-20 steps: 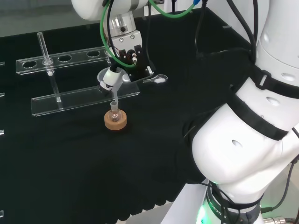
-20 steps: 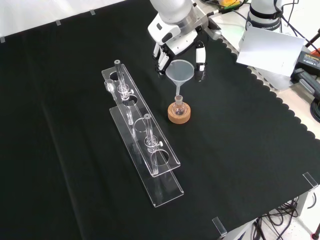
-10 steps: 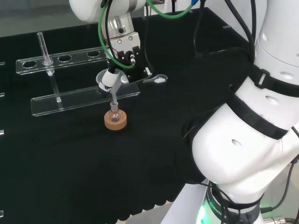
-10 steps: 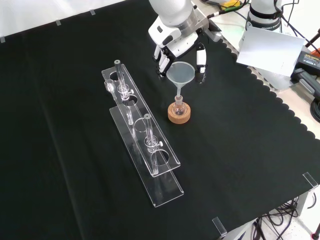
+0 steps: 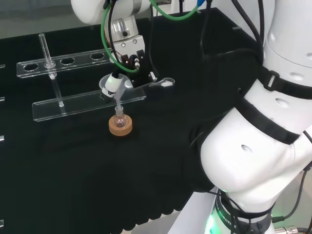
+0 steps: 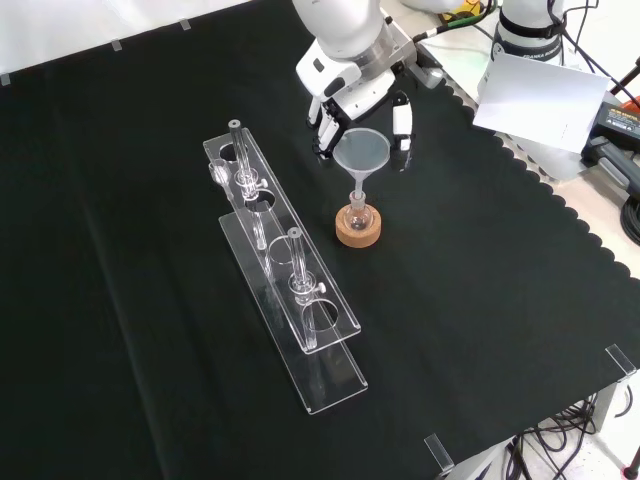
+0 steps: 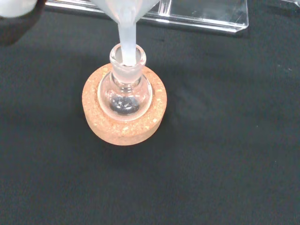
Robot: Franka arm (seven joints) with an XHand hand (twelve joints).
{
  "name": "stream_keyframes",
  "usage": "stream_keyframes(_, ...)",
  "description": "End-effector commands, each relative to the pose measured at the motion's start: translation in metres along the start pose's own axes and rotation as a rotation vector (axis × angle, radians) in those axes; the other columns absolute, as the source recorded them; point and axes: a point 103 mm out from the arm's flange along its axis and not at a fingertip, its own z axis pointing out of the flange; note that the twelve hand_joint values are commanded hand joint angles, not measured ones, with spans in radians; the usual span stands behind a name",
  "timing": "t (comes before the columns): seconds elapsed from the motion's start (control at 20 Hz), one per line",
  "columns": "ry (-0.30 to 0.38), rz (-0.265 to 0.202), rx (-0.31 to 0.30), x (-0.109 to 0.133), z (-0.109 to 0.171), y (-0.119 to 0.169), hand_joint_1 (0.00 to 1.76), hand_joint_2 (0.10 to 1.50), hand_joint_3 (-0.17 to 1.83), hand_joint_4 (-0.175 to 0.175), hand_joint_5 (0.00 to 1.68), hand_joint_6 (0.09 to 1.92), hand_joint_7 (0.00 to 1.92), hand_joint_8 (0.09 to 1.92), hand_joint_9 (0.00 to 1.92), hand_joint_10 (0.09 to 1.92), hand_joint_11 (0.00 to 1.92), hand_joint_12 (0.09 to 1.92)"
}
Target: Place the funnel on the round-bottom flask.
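A: Closest to us in the front view, what do we have near the cork stand (image 6: 358, 230)?

B: The long clear rack (image 6: 288, 290), lying on the desk (image 6: 500, 300) to the stand's left and running nearer to us than it. Two glass tubes (image 6: 297, 270) stand upright in it.

A: And on the stand itself?

B: The flask (image 7: 125, 91) sits upright in the cork ring. In the wrist view we see the funnel (image 6: 361, 152) with its stem down inside the flask's neck, and something dark at the flask's bottom that we cannot identify.

A: Is the funnel straight?

B: In the head view its stem leans a little, with the cone up and slightly left of the stand.

A: Then the hand (image 6: 352, 95)?

B: Just beyond the stand in the front view, above the funnel. We see its fingers (image 6: 402, 118) reaching down on either side of the cone's rim. They touch it, and the hand has hold of it.
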Motion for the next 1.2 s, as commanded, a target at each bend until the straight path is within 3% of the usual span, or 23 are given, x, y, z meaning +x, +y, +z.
stream_keyframes(0.05,0.001,-0.001,0.004,0.002,0.002,0.002,0.73,0.80,0.62,-0.080,0.66,0.68,0.94,0.74,1.24,0.43,0.81,1.16)
stream_keyframes(1.2,-0.012,-0.011,0.034,0.003,0.022,0.014,0.73,0.80,0.61,-0.073,0.62,0.68,0.78,0.80,1.08,0.47,0.74,1.19)
